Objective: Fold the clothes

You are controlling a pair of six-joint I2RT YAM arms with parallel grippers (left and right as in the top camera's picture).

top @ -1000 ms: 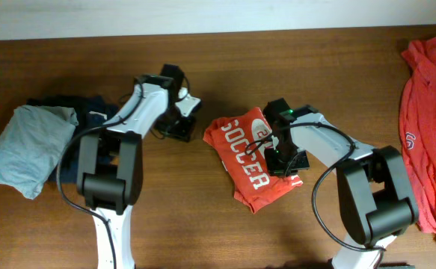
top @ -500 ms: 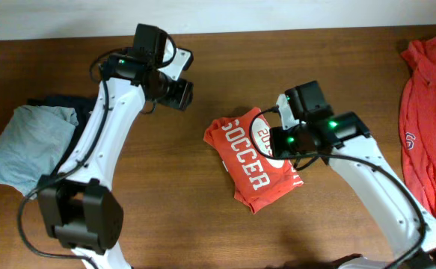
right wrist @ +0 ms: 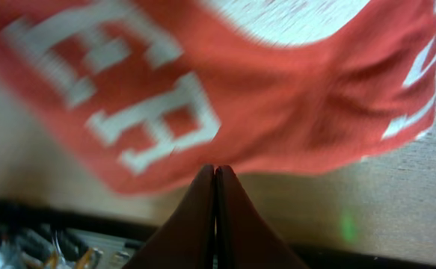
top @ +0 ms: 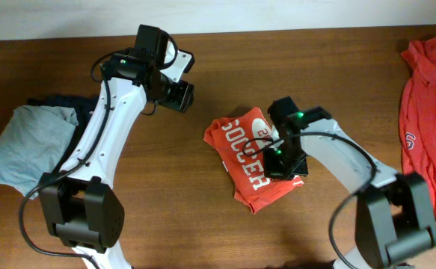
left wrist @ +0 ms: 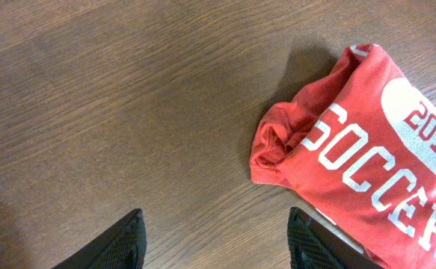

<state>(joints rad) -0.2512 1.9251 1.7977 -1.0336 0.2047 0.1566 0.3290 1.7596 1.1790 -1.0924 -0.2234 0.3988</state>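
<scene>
From overhead, the folded orange-red cotton T-shirt [top: 249, 163] with white "SOCCER" lettering lies mid-way across the brown wooden table [top: 203, 217], with the right gripper [top: 281, 166] over its right side. A second, unfolded orange-red T-shirt [top: 425, 127] sprawls at the right edge, and the left gripper [top: 182, 96] hangs over bare wood. Left wrist view: jaws parted and empty, the shirt's corner just ahead. Right wrist view: fingers pressed together on nothing, tips just beside the shirt's edge.

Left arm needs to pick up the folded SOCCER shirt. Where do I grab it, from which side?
Probably the bunched corner of the folded SOCCER shirt, nearest the left gripper. The cloth puckers up there, while the rest lies flat. Come down from the bare-wood side; its jaws stand open.
</scene>
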